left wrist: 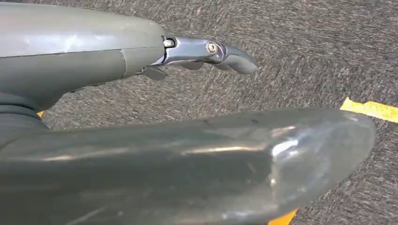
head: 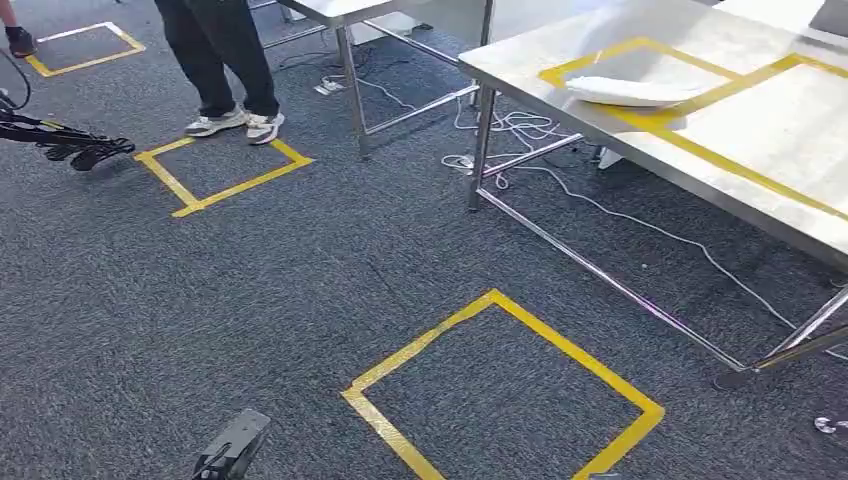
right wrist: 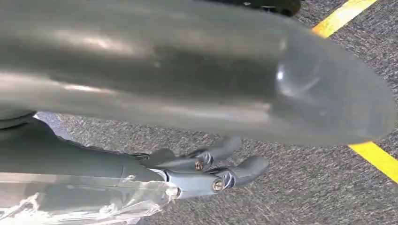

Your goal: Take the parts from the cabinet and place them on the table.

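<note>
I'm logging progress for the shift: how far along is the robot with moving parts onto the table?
Done: one white bagged part lies on the table, inside its yellow tape. In hand: the left robot hand holds nothing; clear plastic lies against the right robot hand, but whether it is gripped is unclear. Left: how many parts remain cannot be judged.
</note>
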Robot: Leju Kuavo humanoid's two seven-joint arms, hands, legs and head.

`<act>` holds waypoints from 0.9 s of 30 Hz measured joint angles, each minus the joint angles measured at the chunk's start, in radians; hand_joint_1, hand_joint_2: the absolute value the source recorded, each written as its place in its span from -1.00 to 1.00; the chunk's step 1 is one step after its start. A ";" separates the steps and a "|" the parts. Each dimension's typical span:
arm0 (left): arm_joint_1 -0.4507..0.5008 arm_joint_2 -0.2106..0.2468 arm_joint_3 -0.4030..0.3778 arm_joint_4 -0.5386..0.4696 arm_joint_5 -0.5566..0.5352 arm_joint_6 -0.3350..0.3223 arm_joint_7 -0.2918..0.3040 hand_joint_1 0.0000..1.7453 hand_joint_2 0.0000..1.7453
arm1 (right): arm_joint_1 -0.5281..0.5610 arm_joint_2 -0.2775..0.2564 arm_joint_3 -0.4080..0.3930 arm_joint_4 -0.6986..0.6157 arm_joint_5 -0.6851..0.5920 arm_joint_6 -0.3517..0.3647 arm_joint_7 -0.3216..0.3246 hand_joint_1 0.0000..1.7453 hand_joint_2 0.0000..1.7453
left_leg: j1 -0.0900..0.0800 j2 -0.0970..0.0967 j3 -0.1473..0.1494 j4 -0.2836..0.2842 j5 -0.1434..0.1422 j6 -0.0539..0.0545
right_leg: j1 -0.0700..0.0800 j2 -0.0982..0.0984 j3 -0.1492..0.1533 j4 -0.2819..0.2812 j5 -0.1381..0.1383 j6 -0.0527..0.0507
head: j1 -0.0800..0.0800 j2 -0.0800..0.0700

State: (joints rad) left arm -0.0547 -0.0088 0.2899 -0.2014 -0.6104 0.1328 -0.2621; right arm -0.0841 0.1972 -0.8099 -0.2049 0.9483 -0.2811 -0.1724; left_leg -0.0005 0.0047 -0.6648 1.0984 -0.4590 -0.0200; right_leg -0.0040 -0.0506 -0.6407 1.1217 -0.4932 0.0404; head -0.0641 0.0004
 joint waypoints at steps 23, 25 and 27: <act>-0.003 0.001 0.002 0.000 -0.008 -0.002 0.003 -1.00 -1.00 | -0.003 0.000 0.000 0.000 0.005 0.002 0.013 -1.00 -1.00 | 0.005 -0.009 0.016 -0.032 0.013 0.026 | -0.006 0.005 0.015 -0.015 0.004 0.022 | 0.001 0.000; -0.008 0.000 0.002 0.000 -0.009 -0.002 0.003 -1.00 -1.00 | -0.002 0.000 0.000 0.000 0.007 0.002 0.013 -1.00 -1.00 | 0.006 -0.020 0.024 -0.043 0.018 0.033 | -0.006 0.041 -0.023 0.083 -0.065 0.023 | 0.005 0.000; -0.011 0.002 0.002 0.000 -0.009 -0.002 0.003 -1.00 -1.00 | 0.000 0.000 0.000 0.000 0.007 0.002 0.014 -1.00 -1.00 | 0.006 -0.035 0.023 -0.043 0.019 0.034 | -0.006 0.047 -0.082 0.218 -0.131 0.025 | 0.005 0.000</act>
State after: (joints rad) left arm -0.0659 -0.0072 0.2918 -0.2014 -0.6195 0.1305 -0.2590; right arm -0.0842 0.1972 -0.8103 -0.2049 0.9556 -0.2792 -0.1587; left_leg 0.0056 -0.0303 -0.6413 1.0552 -0.4398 0.0139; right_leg -0.0099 -0.0040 -0.7229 1.3397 -0.6241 0.0654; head -0.0588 0.0004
